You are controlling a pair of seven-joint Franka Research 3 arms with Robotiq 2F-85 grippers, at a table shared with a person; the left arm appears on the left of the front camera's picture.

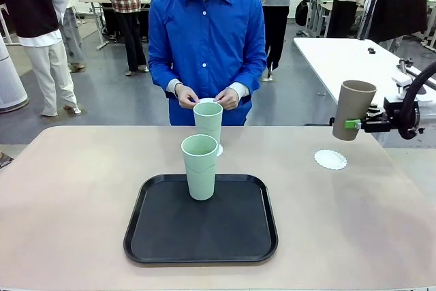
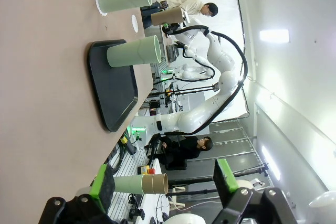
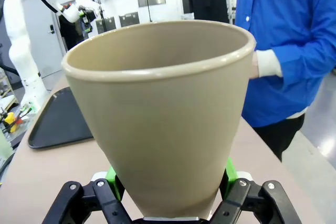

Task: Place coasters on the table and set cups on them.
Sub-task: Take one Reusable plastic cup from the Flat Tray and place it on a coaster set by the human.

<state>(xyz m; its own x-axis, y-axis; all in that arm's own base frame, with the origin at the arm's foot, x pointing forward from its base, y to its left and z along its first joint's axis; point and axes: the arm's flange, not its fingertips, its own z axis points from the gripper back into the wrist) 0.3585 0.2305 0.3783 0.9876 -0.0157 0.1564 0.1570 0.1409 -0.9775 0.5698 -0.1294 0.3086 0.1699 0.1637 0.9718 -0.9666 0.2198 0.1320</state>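
Right pincer [image 1: 349, 125] grips one brown cup [image 1: 354, 103] — two mint cups [image 1: 199, 167] [image 1: 208, 120], two coasters [image 1: 330, 159] [image 1: 219, 149].

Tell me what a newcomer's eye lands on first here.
The tall brown-taupe matte tumbler stands out, gripped in the right claw in the air at the far right of the beige tabletop, near a lacy white round coaster. Next, a pale mint green tumbler stands on the black rectangular tray at the centre, a second mint green tumbler behind it.
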